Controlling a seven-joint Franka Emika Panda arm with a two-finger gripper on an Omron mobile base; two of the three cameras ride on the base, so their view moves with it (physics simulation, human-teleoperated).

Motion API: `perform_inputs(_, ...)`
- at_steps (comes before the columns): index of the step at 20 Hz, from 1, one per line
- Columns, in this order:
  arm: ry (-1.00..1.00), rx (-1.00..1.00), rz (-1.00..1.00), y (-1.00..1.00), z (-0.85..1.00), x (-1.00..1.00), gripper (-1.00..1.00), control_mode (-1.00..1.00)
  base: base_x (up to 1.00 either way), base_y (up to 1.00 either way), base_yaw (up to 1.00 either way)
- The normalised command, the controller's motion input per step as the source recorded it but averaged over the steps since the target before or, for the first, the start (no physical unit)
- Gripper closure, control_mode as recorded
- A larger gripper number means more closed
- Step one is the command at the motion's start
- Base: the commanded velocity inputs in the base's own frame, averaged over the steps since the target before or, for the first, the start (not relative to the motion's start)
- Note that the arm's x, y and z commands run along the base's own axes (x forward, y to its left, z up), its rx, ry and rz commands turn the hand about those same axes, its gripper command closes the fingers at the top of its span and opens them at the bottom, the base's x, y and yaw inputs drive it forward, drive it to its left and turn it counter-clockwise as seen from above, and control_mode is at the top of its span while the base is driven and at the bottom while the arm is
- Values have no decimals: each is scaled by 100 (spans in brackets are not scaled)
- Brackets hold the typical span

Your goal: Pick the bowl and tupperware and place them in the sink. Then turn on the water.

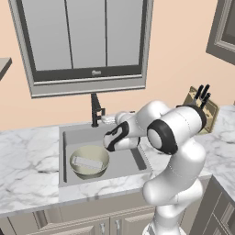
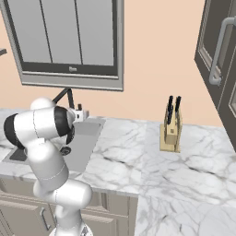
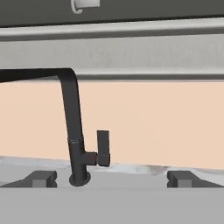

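The bowl [image 1: 89, 161] is sitting in the sink [image 1: 133, 160], left of centre in the left base view, with the tupperware [image 1: 87, 162] lying flat inside it, so the placing part looks done and the step in hand is, as a judgement, turning on the water; no stream is falling from the spout. The gripper [image 1: 106, 119] is hovering over the back of the basin, just right of the black faucet [image 1: 95, 110], and its jaws are standing wide apart with nothing between them. In the hand view the camera is looking straight at the faucet [image 3: 74, 131]: the tall neck is rising left of centre and bending off toward the left edge, and the short upright lever handle [image 3: 103, 148] is sticking up just right of the neck, low in the frame, with the two finger tips [image 3: 41, 178] showing far apart at the bottom. To do this well, the hand is probably needing to advance level toward the handle, shifting slightly left so the lever comes between the tips rather than the neck, then pushing the lever sideways with one finger instead of squeezing hard. The risk is clipping the neck or sliding off the thin lever. A knife block [image 2: 171, 126] is standing on the marble counter [image 2: 184, 161], well apart at the right.
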Motion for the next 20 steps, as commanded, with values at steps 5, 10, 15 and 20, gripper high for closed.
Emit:
perform_inputs(5,-2,0,0,0,-6,16,-100,-100,0,0,0)
perform_inputs(10,-2,0,0,0,-15,7,-100,-100,0,0,0)
perform_inputs(15,-2,0,0,0,-18,6,-100,-100,0,0,0)
perform_inputs(20,-1,0,0,0,-16,3,-100,-100,0,0,0)
